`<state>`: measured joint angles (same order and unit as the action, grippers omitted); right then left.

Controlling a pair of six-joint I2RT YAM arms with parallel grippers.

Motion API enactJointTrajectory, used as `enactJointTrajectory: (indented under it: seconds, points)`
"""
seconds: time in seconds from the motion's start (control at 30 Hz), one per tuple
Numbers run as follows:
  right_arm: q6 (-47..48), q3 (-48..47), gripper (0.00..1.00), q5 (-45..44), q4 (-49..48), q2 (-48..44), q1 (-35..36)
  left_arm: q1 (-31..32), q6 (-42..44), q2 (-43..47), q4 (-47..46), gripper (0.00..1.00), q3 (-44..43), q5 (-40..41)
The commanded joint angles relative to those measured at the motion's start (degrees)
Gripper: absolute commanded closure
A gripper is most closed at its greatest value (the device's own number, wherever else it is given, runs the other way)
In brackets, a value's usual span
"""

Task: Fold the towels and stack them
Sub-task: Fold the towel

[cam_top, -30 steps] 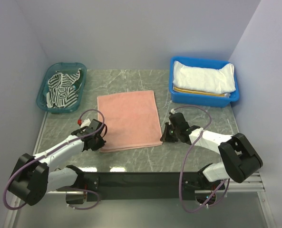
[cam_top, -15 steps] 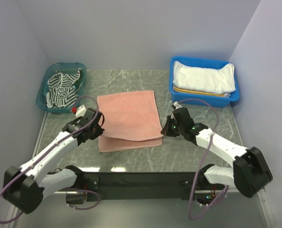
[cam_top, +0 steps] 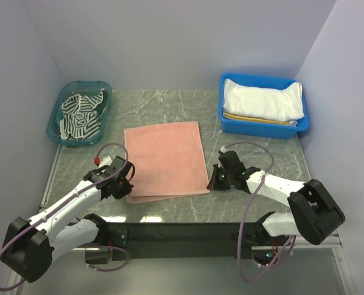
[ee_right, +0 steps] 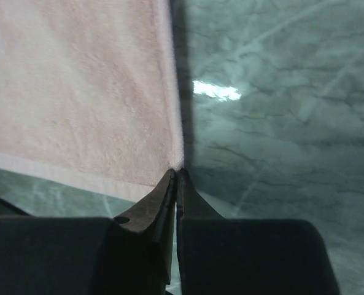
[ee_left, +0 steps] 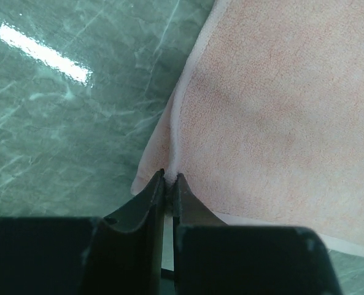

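The salmon pink towel (cam_top: 164,160) lies spread flat in the middle of the table. My left gripper (cam_top: 124,186) is shut on its near left edge (ee_left: 170,178), with cloth pinched between the jaws. At the near right corner (ee_right: 177,167), my right gripper (cam_top: 213,180) is shut on the towel. The dark-and-white striped towel (cam_top: 80,115) sits crumpled in a teal basket (cam_top: 54,120) at the back left. In a blue bin (cam_top: 231,121) at the back right, the white towel (cam_top: 263,101) lies folded over a yellow-and-white striped one (cam_top: 255,118).
The table is green marble (cam_top: 255,153). Grey walls close it in at the back and on both sides. Both arm bases and a black bar (cam_top: 175,232) run along the near edge.
Half a second ago both grippers held the towel's near edge lifted and carried farther back. They have since come down and toward me, and the towel lies flat again, slightly nearer.
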<state>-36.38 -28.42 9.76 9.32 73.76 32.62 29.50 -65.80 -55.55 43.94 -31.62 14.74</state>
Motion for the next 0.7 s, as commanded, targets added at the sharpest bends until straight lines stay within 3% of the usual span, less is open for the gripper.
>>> enactJointTrajectory:
  seconds: [0.0,0.23,0.3,0.33,0.37,0.43,0.53,0.6,0.67]
  points:
    - [-0.5,0.6,1.0,-1.8,-4.7,2.7,0.2,0.1,-2.7,-1.0,-0.7,0.93,0.8,2.0]
    - [-0.1,1.5,0.96,-4.1,-3.5,1.7,0.2,1.9,-4.8,-2.4,-4.0,0.85,4.9,-1.9]
    - [0.3,1.4,0.9,-4.9,-2.2,0.0,0.2,2.3,-5.4,-1.7,-3.6,0.78,5.2,-1.8]
    - [0.3,1.4,0.79,-5.2,-1.7,-1.0,0.2,2.5,-6.3,-0.9,-3.1,0.74,5.1,-1.4]
    - [0.4,1.4,0.74,-5.5,-0.5,-2.1,0.2,2.7,-6.9,-0.2,-2.4,0.61,4.7,-0.7]
    - [1.1,0.5,0.59,-6.3,1.4,-6.4,0.2,3.3,-8.2,1.3,0.3,0.5,3.2,1.8]
    - [2.6,-1.7,0.5,-7.6,5.2,-12.2,0.2,3.4,-9.8,6.3,5.3,0.41,-0.3,5.2]
    - [3.6,-3.3,0.49,-6.3,6.0,-14.8,0.3,3.4,-9.7,8.3,8.0,0.33,-3.3,7.0]
    - [3.4,-4.2,0.49,-4.5,4.9,-15.5,0.6,3.4,-8.7,9.4,8.6,0.31,-5.1,7.5]
